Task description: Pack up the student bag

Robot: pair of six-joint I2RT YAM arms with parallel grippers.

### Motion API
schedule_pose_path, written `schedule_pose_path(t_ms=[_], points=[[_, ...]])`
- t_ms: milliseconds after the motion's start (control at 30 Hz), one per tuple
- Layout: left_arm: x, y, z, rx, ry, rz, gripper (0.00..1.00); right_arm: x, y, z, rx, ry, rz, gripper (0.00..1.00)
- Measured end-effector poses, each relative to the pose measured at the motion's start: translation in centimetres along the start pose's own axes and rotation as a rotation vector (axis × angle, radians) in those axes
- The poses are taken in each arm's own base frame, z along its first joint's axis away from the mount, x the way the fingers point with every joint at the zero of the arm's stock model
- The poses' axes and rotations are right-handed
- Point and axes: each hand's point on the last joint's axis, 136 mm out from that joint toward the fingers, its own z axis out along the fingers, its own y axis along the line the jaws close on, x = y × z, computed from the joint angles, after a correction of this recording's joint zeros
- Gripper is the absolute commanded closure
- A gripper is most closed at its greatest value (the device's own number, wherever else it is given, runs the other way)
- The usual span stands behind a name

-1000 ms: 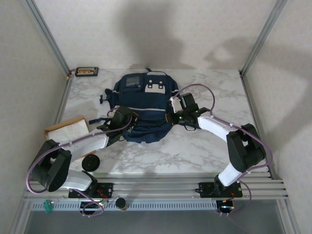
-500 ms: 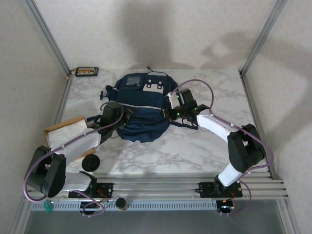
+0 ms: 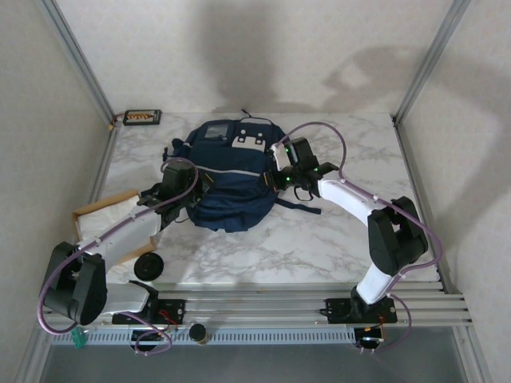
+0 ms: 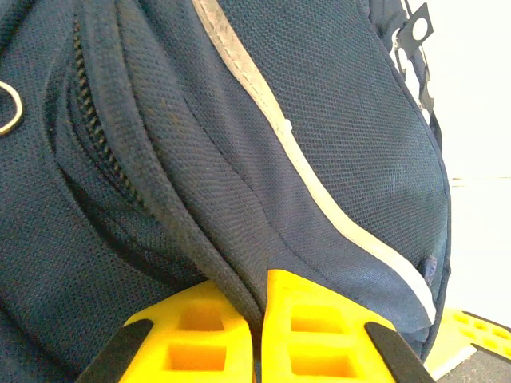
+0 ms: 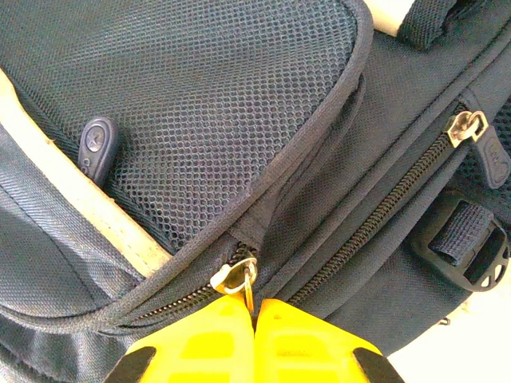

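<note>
The navy student bag (image 3: 231,191) lies mid-table (image 3: 335,239), its contents hidden; a cardboard box (image 3: 104,203) holding something white sits to its left. The left end effector (image 4: 257,335) is pressed together on a ridge of the bag's fabric. The right end effector (image 5: 254,319) pinches a metal zipper pull (image 5: 236,278).

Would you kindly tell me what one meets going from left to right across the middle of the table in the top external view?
cardboard box → left pincer, pinching a fold of fabric → student bag → right pincer, shut on a zipper pull
</note>
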Motion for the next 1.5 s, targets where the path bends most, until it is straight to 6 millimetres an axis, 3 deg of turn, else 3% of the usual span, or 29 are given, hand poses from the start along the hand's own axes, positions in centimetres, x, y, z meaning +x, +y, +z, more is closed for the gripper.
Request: schedule_pose_path(t_ms=[133,333,567,867,1067,1100,1133,1200,1333,1367,1500], points=[[-0.4,-0.2,0.4,-0.012,0.003,0.028,1.0,-0.6,-0.7,0.9,0.033,-0.003,0.03,0.87],[-1.0,0.6,1.0,-0.054,0.003,0.051,1.0,-1.3,-1.4,0.9,0.053,-0.033,0.053,0.64],[-3.3,2.9,2.0,-0.177,-0.029,0.092,1.0,-1.6,-5.2,-2.4,0.178,-0.107,0.095,0.56],[-3.7,3.1,2.3,-0.194,-0.012,0.113,1.0,0.6,-5.0,-2.4,0.163,-0.08,0.1,0.52],[-3.6,3.1,2.3,-0.192,-0.01,0.112,1.0,-0.8,-3.9,-3.3,0.118,-0.137,0.088,0.47],[-3.6,3.1,2.3,-0.192,-0.011,0.112,0.97,-1.0,-3.6,-3.3,0.102,-0.142,0.082,0.46],[-3.6,3.2,2.4,-0.193,-0.01,0.112,0.84,-1.0,-3.4,-3.2,0.091,-0.143,0.077,0.46],[-3.6,3.2,2.4,-0.193,-0.009,0.119,0.47,-1.0,-3.2,-2.9,0.085,-0.14,0.075,0.4],[-4.1,3.2,2.2,-0.19,-0.017,0.132,0.08,-0.8,-4.9,-2.7,0.187,-0.15,0.081,0.19],[-4.3,3.1,1.9,-0.187,-0.026,0.136,0.01,-0.9,-5.8,-3.1,0.234,-0.175,0.087,0.15],[-6.0,2.8,-1.0,-0.192,-0.123,0.188,0.01,0.9,-10.8,-6.6,0.448,-0.278,0.162,0.08]])
